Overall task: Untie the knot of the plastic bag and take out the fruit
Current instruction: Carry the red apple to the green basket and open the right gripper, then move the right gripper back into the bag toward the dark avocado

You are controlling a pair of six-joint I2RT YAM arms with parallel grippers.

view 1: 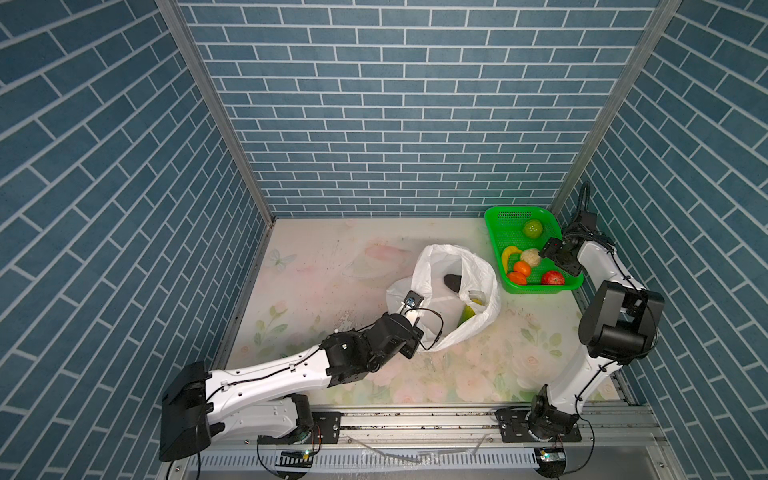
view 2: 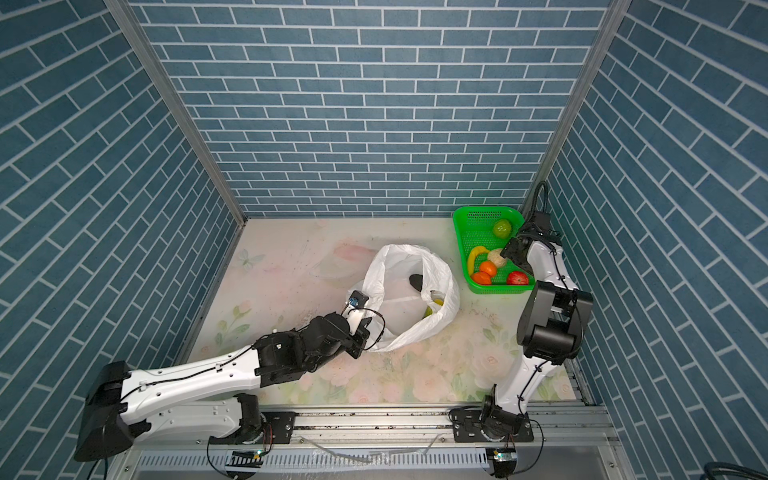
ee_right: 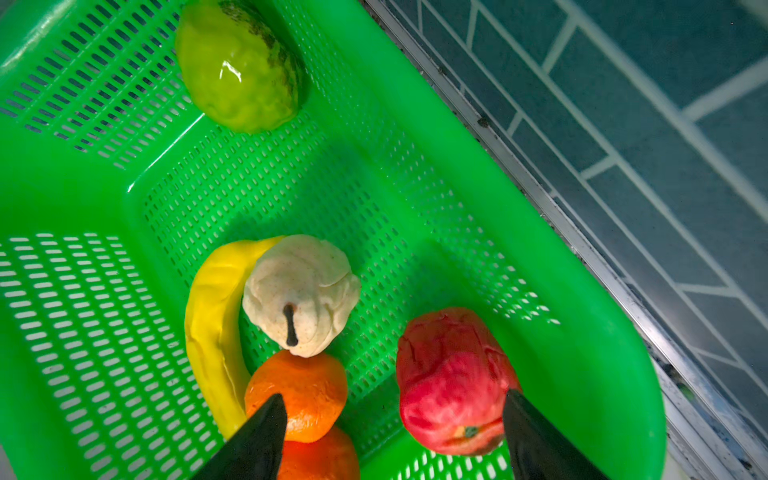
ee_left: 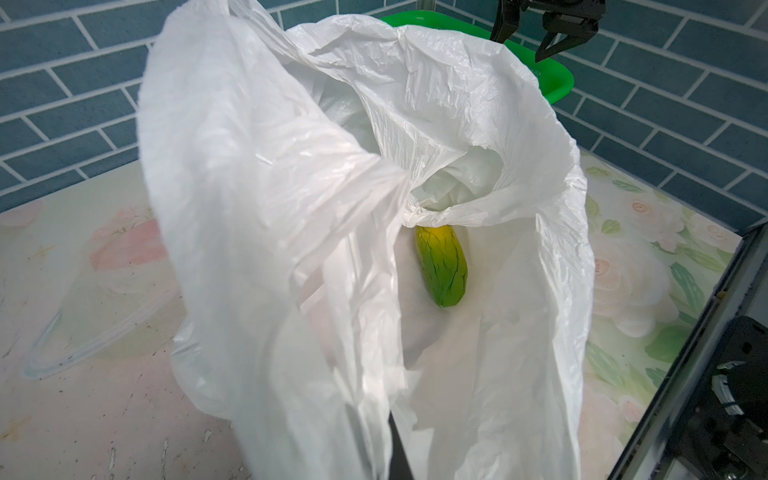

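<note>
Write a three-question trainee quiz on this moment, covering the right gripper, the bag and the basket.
1. True or false: the right gripper hangs open and empty over the green basket.
2. Which of these lies inside the white plastic bag? A) banana B) yellow-green oblong fruit C) red apple
3. How many fruit pieces lie in the green basket?

Key: 1 true; 2 B; 3 six.
</note>
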